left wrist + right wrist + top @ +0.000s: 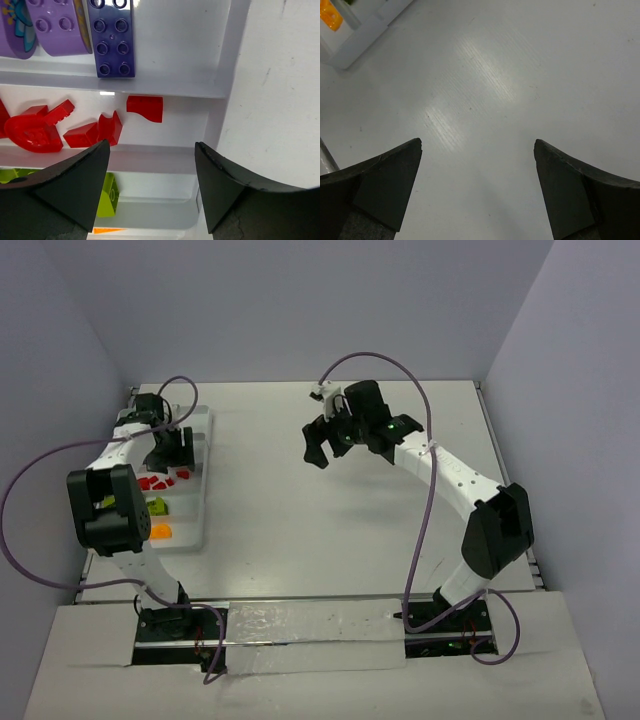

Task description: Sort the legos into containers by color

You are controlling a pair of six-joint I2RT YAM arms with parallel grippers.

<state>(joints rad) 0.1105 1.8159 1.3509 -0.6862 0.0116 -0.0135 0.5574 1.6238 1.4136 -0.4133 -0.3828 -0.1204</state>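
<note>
Black fingers of the left gripper (151,148) fill the bottom of the left wrist view. They stand apart with nothing between them, hanging over the tray (227,60) at the left side of the tabletop (330,530). Below them the compartments read cleanly by colour. Purple bricks (114,37) lie in one lane, red pieces (145,107) in the next, and a lime green brick (107,197) in the one after. A sliver of orange (107,230) shows at the very bottom edge. No lane that shows holds a stray colour. The far end of the tray is hidden under the left arm in the overhead view, so I cannot tell what lies there.

The right gripper (478,145) is spread wide and holds nothing. It hovers over bare surface well apart from the tray, and only a corner of the tray shows at the top left of its view.

I can find no loose brick outside the tray in any view. The sorting looks finished or very nearly so. At most one check is left, of the parts that the arms cover.

The tabletop is white and matte, with faint streaks, a few small specks and a soft glare patch. Plain pale grey-lilac walls (300,300) close it in on three sides. A shiny strip (310,620) runs along the near edge between the arm bases, and purple cables (420,530) loop from both arms.
</note>
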